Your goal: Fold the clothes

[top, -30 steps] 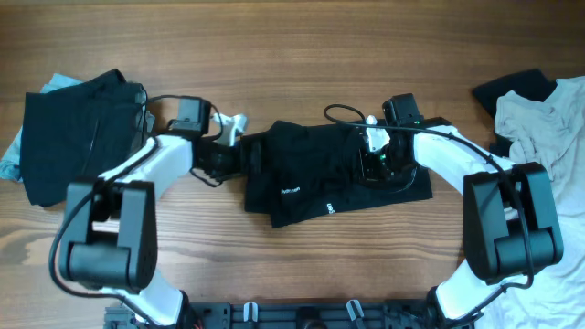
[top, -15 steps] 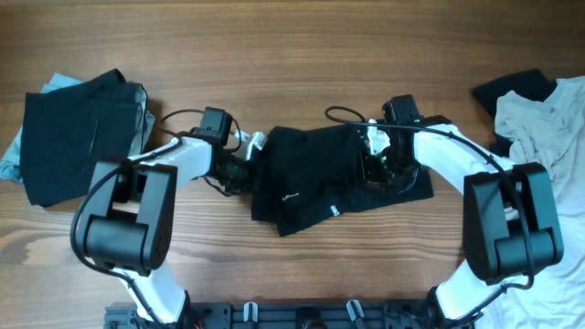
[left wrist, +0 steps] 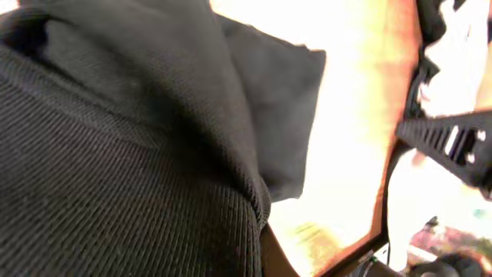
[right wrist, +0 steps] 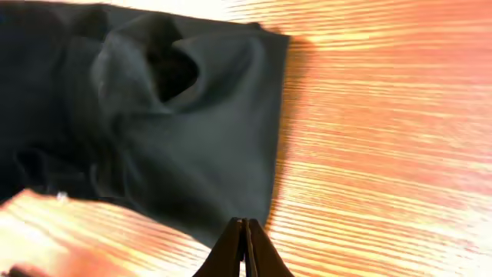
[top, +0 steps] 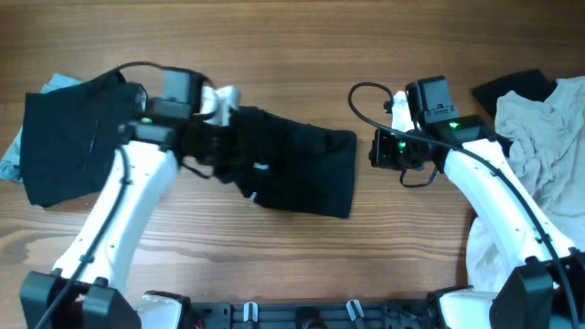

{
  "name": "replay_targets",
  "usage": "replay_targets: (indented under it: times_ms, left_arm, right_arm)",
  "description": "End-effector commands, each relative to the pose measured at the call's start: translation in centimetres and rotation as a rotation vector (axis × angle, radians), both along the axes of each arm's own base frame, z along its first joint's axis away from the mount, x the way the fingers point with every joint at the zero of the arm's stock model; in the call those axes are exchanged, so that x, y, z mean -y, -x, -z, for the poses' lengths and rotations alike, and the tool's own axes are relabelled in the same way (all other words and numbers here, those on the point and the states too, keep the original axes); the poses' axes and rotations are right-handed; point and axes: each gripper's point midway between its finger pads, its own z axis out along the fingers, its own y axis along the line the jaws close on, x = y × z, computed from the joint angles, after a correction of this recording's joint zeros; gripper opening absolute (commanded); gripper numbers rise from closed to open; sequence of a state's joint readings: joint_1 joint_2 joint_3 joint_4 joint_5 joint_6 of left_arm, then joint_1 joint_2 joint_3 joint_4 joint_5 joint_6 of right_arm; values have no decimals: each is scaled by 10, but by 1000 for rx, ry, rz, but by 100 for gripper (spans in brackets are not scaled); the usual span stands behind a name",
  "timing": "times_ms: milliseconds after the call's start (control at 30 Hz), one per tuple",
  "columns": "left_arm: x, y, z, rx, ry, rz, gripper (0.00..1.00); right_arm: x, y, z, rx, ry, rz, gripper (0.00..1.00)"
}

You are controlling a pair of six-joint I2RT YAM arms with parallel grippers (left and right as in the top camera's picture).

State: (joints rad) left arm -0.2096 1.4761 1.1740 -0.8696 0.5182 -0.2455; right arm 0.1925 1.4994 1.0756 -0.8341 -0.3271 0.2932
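A black garment point(top: 302, 169) lies folded at the table's middle, its left end bunched up. My left gripper point(top: 222, 137) is shut on that bunched left end. In the left wrist view, black ribbed fabric point(left wrist: 138, 154) fills the left half of the frame and hides the fingers. My right gripper point(top: 377, 151) hovers just right of the garment's right edge, apart from it. Seen from the right wrist, that gripper point(right wrist: 244, 231) is shut with nothing in it, over the black garment's point(right wrist: 177, 115) near edge.
A stack of dark folded clothes point(top: 69, 137) sits at the far left with a light blue piece point(top: 11, 155) under it. At the far right lies a heap of pale grey clothes point(top: 539, 137) and a black piece point(top: 512, 87). Bare wood lies along the front.
My left gripper shut on the garment's left end and lifted it. The right gripper left the garment and drew back to the right.
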Motion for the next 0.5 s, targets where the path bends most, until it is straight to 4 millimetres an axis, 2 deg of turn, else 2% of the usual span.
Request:
replay_targets:
  times_ms: [0, 100, 133, 167, 200, 233, 267, 333, 367, 467]
  left_arm:
    - [44, 3, 10, -8, -44, 17, 4]
    - [99, 4, 29, -1, -14, 92, 5]
    - [112, 8, 37, -7, -14, 116, 9]
    - [127, 13, 49, -19, -17, 146, 22]
    - [136, 16, 57, -27, -22, 165, 28]
    - [145, 20, 65, -34, -24, 184, 45]
    - [154, 25, 72, -39, -24, 206, 47]
    - [162, 27, 67, -23, -12, 224, 54]
    - [163, 25, 58, -19, 4, 226, 54]
    - [148, 11, 10, 27, -15, 228, 53]
  right_arm:
    - [22, -6, -3, -4, 42, 108, 6]
    - [31, -5, -1, -19, 55, 134, 8]
    - [32, -3, 0, -27, 56, 136, 9]
    - [33, -2, 0, -33, 61, 137, 11]
    - [34, -2, 1, -34, 65, 140, 12]
    - [34, -2, 1, -34, 66, 140, 15]
    - [34, -2, 1, -33, 66, 140, 18]
    - [35, -2, 1, -32, 70, 136, 25]
    - [35, -2, 1, -31, 70, 134, 28]
    - [29, -7, -2, -1, 42, 97, 29]
